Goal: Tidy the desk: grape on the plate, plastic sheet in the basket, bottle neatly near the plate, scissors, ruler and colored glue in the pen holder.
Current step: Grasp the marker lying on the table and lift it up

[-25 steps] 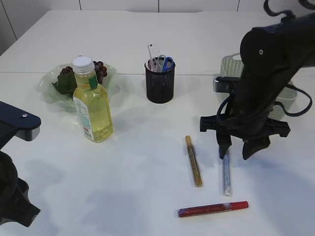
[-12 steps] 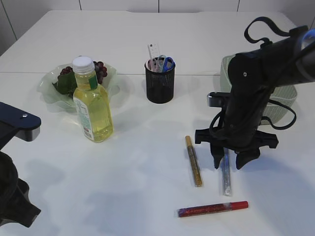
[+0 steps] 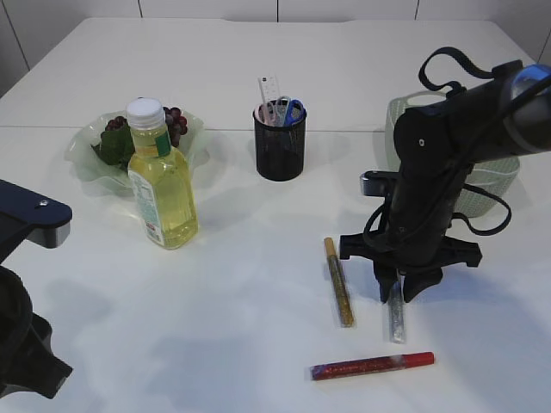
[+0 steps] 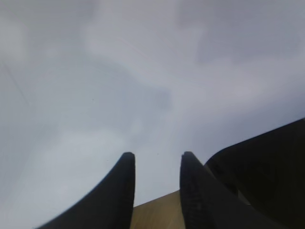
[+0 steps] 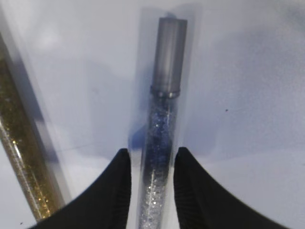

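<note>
The right hand [image 3: 399, 295] is down on the white worktop [image 3: 258, 292] at the near right, its two fingers [image 5: 114, 191] standing either side of the silver glitter glue tube [image 5: 162, 143], which lies flat and points near to far. In the right wrist view the fingers sit just beside the tube's clear body, with the grey cap [image 5: 167, 57] beyond the tips; the gaps look almost gone, but whether the pads are truly pressing on the tube is hard to say from this angle. Left of it lies the gold glue tube [image 3: 338, 281], roughly parallel, and nearer the front edge the red glue tube [image 3: 372, 366] lies crosswise. At the far middle stands the black mesh pen holder [image 3: 279, 144], with the blue-handled scissors [image 3: 291, 110] and the white ruler [image 3: 269, 90] upright inside. At the far left the grapes [image 3: 172, 122] rest on the pale green plate [image 3: 86, 159], and the bottle [image 3: 162, 181] of yellow liquid stands upright just in front of the plate. The green basket [image 3: 499, 176] sits at the far right behind the right arm. The left hand [image 4: 155, 191] hangs above bare worktop at the near left, its fingers apart and holding nothing.
</note>
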Tool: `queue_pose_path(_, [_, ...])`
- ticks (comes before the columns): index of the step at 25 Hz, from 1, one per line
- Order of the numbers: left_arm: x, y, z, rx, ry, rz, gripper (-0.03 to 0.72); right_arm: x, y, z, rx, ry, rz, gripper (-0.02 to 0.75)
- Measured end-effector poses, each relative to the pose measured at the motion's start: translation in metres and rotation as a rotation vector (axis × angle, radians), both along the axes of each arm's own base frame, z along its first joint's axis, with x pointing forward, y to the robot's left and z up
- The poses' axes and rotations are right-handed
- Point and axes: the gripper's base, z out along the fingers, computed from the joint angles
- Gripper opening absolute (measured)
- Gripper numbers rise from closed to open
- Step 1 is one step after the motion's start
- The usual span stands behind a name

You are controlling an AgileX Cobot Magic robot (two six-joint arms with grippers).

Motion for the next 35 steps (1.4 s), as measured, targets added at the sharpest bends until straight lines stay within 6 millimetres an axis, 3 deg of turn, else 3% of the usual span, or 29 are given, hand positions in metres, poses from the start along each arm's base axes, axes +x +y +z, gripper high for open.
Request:
queue_pose_path(4, [0.0, 0.0, 0.0, -0.001, 0.001, 0.001, 0.239, 0.001, 0.0, 0.0, 0.003, -0.008, 0.0, 0.186])
queue_pose_path(16, [0.002, -0.002, 0.001, -0.028, -0.02, -0.001, 0.239, 0.002, 0.001, -0.002, 0.008, -0.02, 0.0, 0.169])
queue_pose_path(23, [0.002, -0.004, 0.001, -0.041, -0.022, 0.002, 0.239, 0.003, 0.001, -0.004, 0.007, -0.018, 0.0, 0.093])
queue_pose_path(29, [0.002, -0.004, 0.001, -0.041, -0.022, 0.002, 0.239, 0.002, 0.002, -0.002, 0.023, -0.022, 0.031, 0.083])
queue_pose_path(32, [0.002, -0.004, 0.001, -0.041, -0.022, 0.002, 0.239, 0.004, 0.007, 0.012, 0.086, -0.078, 0.071, 0.082])
queue_pose_path(35, [0.002, -0.004, 0.001, -0.042, -0.023, 0.002, 0.239, 0.012, 0.01, 0.046, 0.143, -0.209, 0.141, 0.082])
